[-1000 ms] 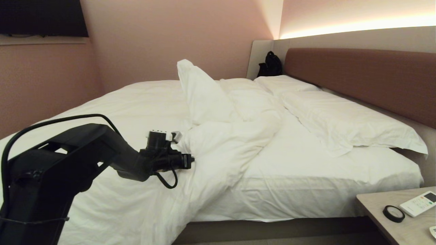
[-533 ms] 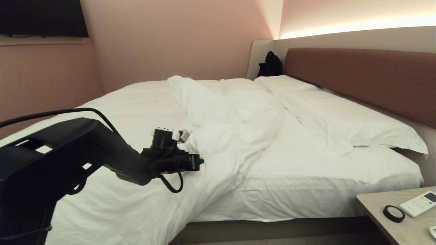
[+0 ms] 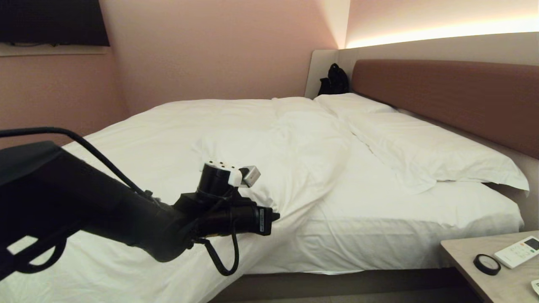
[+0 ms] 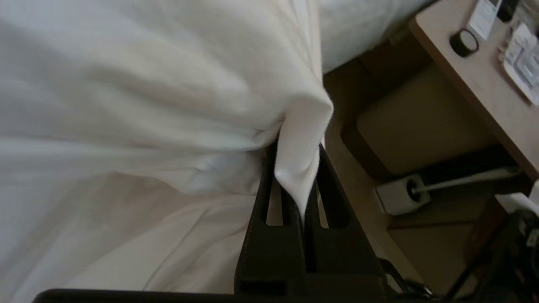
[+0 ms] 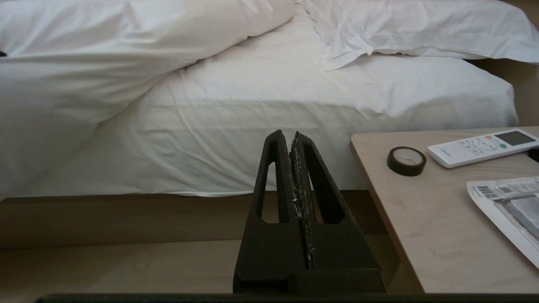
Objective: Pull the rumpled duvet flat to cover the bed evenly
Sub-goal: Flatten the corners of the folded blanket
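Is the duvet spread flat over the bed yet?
Not yet. The duvet is bunched, leaving sheet bare below the pillows; the left gripper pinches its edge.

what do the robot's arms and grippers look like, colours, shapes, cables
The left arm is bulky matte black, with a looping black cable and a white-capped cylinder on its wrist. The left gripper and right gripper each have two black wedge-shaped fingers with triangular cut-outs; the right's inner faces look scuffed white.

Bedside table (image 3: 480,269) at lower right: roll of black tape (image 3: 486,264) beside white remote control (image 3: 517,251). Printed paper (image 5: 505,210) lies near them. Black bag (image 3: 334,80) in far corner. Dark screen (image 3: 50,21) on wall, upper left.
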### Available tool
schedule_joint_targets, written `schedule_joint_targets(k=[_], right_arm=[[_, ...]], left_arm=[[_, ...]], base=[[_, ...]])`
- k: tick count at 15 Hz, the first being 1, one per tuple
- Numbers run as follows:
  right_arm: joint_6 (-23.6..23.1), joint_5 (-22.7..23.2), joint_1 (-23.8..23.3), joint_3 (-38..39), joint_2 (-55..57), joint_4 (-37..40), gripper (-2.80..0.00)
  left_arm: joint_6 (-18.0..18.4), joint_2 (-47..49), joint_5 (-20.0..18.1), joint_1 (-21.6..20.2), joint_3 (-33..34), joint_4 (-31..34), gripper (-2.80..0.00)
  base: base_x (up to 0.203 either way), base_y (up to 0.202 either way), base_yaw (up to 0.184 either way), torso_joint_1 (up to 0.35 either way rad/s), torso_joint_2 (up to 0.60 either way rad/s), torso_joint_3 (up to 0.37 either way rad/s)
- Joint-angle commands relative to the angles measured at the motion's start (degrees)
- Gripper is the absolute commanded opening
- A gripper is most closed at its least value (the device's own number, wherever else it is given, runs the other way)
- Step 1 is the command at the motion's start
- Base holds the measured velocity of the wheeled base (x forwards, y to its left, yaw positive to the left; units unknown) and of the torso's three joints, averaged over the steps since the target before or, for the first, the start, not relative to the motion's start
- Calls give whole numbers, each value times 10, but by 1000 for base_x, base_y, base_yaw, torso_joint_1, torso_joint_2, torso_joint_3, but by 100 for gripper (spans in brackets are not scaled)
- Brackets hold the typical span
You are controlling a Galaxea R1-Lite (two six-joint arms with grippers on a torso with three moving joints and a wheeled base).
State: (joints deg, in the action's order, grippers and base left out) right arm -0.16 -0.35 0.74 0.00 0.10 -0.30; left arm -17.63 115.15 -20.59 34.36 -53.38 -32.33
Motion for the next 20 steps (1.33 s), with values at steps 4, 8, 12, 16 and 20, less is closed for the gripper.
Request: schedule_joint_targets(k=[4, 8, 12, 16, 20], right_arm=[[-1, 0, 0, 0, 1, 0, -280], [-1, 0, 0, 0, 1, 0, -280], [-1, 0, 0, 0, 1, -1, -280], [0, 0, 0, 0, 1, 0, -280], [0, 0, 0, 0, 1, 0, -280]], left_arm=[[8, -20, 9, 77, 65, -3, -280], [22, 0, 10, 131, 117, -68, -280], [24, 35, 31, 155, 135, -125, -280], [25, 53, 32, 156, 146, -164, -280], [25, 54, 34, 156, 145, -164, -280]], base=[[0, 0, 0, 0, 0, 0], [0, 0, 0, 0, 0, 0], [0, 0, 0, 0, 0, 0], [0, 0, 0, 0, 0, 0], [0, 0, 0, 0, 0, 0]])
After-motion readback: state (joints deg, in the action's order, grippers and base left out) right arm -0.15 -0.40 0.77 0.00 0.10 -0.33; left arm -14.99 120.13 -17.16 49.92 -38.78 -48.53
